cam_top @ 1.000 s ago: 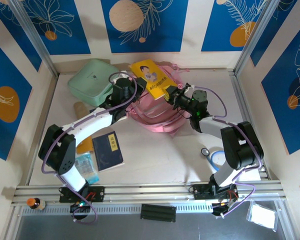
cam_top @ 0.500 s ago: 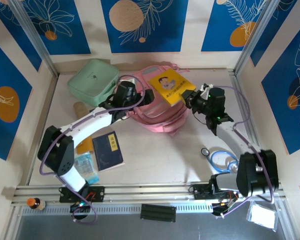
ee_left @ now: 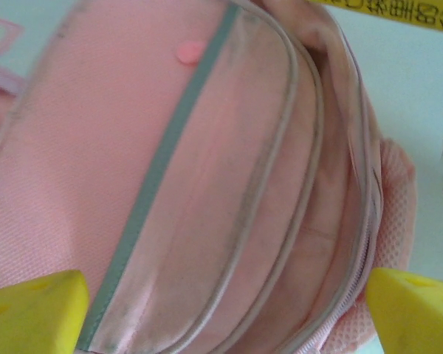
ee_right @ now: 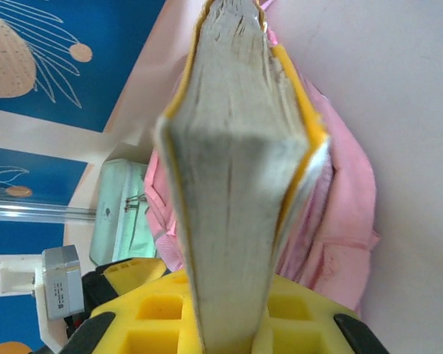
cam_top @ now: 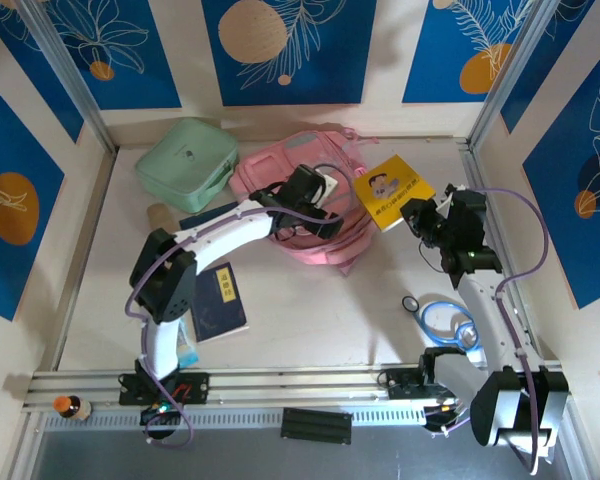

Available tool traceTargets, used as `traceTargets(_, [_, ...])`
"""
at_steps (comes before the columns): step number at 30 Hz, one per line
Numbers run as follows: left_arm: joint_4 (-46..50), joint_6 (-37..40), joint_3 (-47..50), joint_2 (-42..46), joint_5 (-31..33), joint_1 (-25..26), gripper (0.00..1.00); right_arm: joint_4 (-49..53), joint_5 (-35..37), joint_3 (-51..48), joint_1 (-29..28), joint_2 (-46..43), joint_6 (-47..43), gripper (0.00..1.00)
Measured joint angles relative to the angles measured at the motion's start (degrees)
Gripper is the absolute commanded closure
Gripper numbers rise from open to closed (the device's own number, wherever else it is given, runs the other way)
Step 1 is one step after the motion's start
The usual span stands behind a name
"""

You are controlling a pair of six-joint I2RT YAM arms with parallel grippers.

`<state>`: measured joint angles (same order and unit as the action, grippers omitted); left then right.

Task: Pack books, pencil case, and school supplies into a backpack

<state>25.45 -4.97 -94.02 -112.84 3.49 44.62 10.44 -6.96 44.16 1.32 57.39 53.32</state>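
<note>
The pink backpack (cam_top: 280, 175) lies at the back middle of the table, its zipped pockets showing close up in the left wrist view (ee_left: 207, 184). My left gripper (cam_top: 312, 215) hovers over it, open, yellow fingertips (ee_left: 33, 313) wide apart with nothing between them. My right gripper (cam_top: 412, 213) is shut on the yellow book (cam_top: 388, 190), held roughly flat in the air just right of the backpack (ee_right: 332, 221); its page edge (ee_right: 236, 147) faces the right wrist camera. A navy book (cam_top: 217, 300) lies flat at the left front. The beige pencil case (cam_top: 159, 213) lies by the left wall.
A mint-green square case (cam_top: 185, 160) sits at the back left, touching the backpack. A blue looped cord with a ring (cam_top: 443, 318) lies at the right front. A small light-blue packet (cam_top: 183, 345) lies near the left arm's base. Walls close in on three sides.
My left gripper has opened and swung right across the backpack. My right gripper has carried the yellow book from above the backpack out to its right side.
</note>
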Motion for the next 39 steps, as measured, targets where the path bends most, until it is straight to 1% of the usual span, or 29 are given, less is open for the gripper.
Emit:
traceTargets(2, [2.80,2.29,-2.93,-2.14,1.03,0.76,0.10,1.73,0.48,-0.07,0.00,-0.83,-0.31,0.99])
traceTargets(7, [8.79,5.38,-10.78,-8.50,3.28,1.42,0.28,4.81,1.40,-0.09,0.76,-1.77,-0.39,1.00])
traceTargets(12, [12.98,8.35,-17.73,-14.45,4.57,1.38,0.39,7.45,2.34,-0.09,1.18,-1.77,-0.42,1.00])
traceTargets(16, [16.04,10.64,-23.02,-18.67,6.80,1.38,0.44,8.98,2.75,-0.09,1.62,-1.97,-0.42,1.00])
traceTargets(23, [18.80,11.54,-27.65,-21.90,10.78,1.38,0.50,9.81,3.58,-0.09,1.81,-2.84,-0.42,0.99])
traceTargets(28, [21.11,11.17,-30.84,-23.76,12.02,1.55,0.65,9.94,3.98,-0.09,1.81,-2.84,-0.42,0.99])
traceTargets(33, [21.92,10.54,-31.41,-23.74,11.28,1.64,0.80,10.62,4.50,-0.09,2.10,-2.84,-0.57,0.99])
traceTargets(36, [21.68,10.64,-31.26,-23.56,9.57,1.53,0.95,11.28,5.35,-0.09,2.75,-2.93,-1.70,0.99])
traceTargets(38, [21.24,10.27,-30.47,-22.60,8.20,1.18,1.00,12.13,5.53,-0.07,4.07,-3.43,-2.62,0.99])
traceTargets(39, [21.07,10.01,-30.14,-22.10,7.58,0.96,1.00,12.41,5.53,-0.07,4.76,-3.78,-3.02,0.99])
